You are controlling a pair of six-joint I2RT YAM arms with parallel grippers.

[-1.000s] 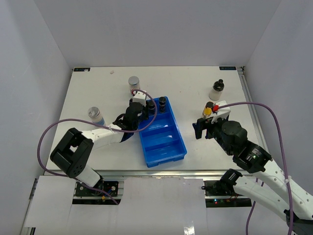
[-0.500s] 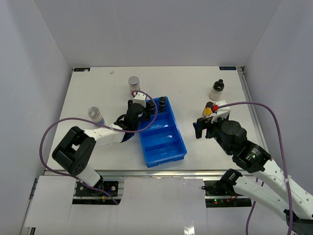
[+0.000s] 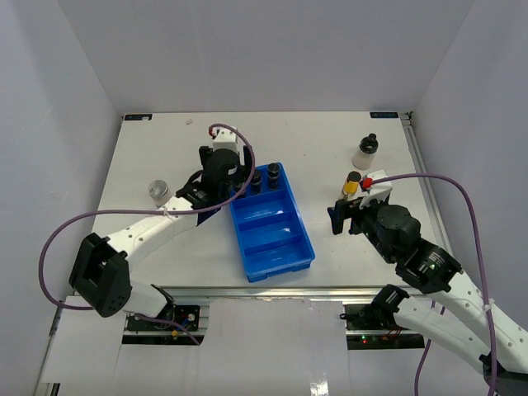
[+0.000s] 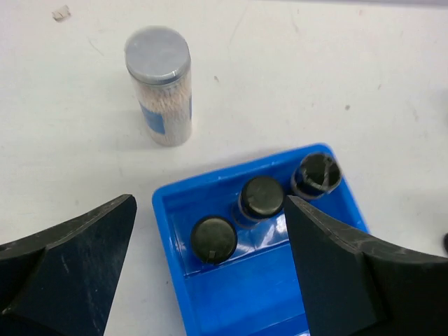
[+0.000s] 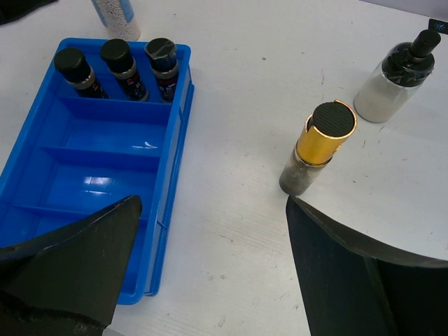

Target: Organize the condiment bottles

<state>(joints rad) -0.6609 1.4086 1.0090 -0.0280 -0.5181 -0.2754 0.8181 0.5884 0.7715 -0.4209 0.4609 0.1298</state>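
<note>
Three dark black-capped jars (image 4: 213, 239) (image 4: 261, 198) (image 4: 316, 175) stand in a row in the far compartment of the blue tray (image 4: 238, 301). My left gripper (image 4: 210, 204) hovers open above them, holding nothing; in the top view it (image 3: 234, 183) covers the tray's far-left corner. A clear silver-lidded jar (image 4: 159, 84) stands just beyond the tray, and another (image 3: 158, 192) is to the left. My right gripper (image 5: 213, 201) (image 3: 345, 216) is open and empty, just short of the yellow dark-capped bottle (image 5: 318, 147) (image 3: 351, 183). The whitish black-capped bottle (image 5: 395, 77) (image 3: 365, 153) stands further back.
The tray (image 3: 272, 241) lies mid-table, and its three nearer compartments (image 5: 84, 189) hold nothing. White walls close in the table at the left, back and right. Purple cables loop off both arms.
My left gripper has opened, letting go of the dark jar now standing in the tray's far compartment, and has risen and drawn back toward the far left. The right arm has not moved.
</note>
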